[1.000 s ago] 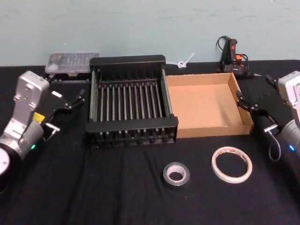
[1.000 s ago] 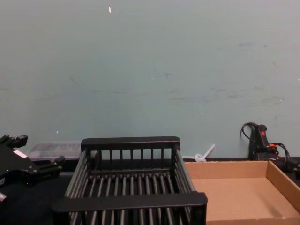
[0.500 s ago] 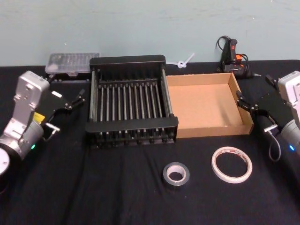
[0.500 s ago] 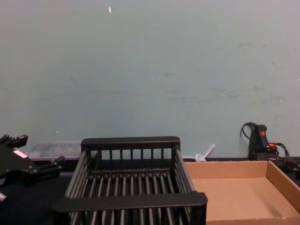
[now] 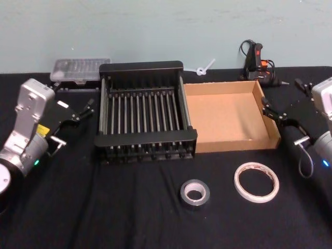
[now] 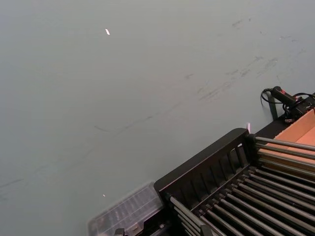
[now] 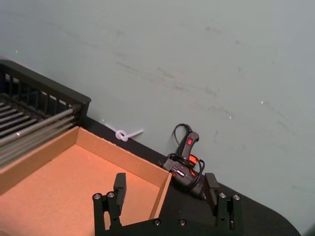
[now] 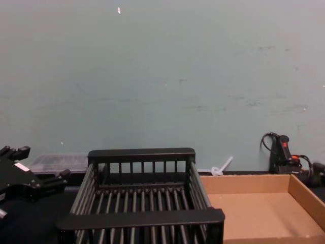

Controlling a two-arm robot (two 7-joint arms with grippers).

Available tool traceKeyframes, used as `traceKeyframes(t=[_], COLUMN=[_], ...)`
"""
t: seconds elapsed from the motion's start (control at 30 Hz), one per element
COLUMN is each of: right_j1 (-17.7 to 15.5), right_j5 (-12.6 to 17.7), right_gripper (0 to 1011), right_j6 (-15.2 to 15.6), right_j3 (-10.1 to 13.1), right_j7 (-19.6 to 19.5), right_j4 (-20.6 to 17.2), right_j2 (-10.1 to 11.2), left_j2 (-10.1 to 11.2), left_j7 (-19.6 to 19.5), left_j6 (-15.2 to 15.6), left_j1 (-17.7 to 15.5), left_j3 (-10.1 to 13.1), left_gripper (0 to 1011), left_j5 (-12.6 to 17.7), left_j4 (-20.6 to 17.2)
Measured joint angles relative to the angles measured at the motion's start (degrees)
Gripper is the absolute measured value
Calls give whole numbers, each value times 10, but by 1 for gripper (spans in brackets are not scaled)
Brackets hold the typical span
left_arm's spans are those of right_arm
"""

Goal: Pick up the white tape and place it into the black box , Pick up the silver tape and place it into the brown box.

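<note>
The tabletop was black. The crate was black too, with barred sides and floor. The cardboard box was plain brown. The near roll was grey-silver with a pale centre; the roll to its right was white with red print.

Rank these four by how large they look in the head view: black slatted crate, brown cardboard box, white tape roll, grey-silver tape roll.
1. Black slatted plastic crate
2. Shallow brown cardboard box, slightly smaller; the two look close.
3. Flat white tape roll
4. Thick grey-silver tape roll
</note>
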Motion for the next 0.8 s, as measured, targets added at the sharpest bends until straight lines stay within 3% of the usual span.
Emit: traceKeyframes(t=[0.23, 0.47, 0.8], right_j1=[-33, -81, -138], right_j5=[27, 80, 133], right_gripper=[1002, 1002, 1002], right_j6=[26, 87, 148], right_j3=[29, 68, 103], right_j7=[18, 50, 88], right_j4=[-54, -118, -171], right_j2=[21, 52, 76], left_j2=[0, 0, 0], left_j7=[0, 0, 0], left_j6=[0, 0, 0], left_j1=[0, 0, 0], left_j3=[0, 0, 0], left_gripper=[1001, 1001, 1001], left_j5=[0, 0, 0], left_j4=[0, 0, 0])
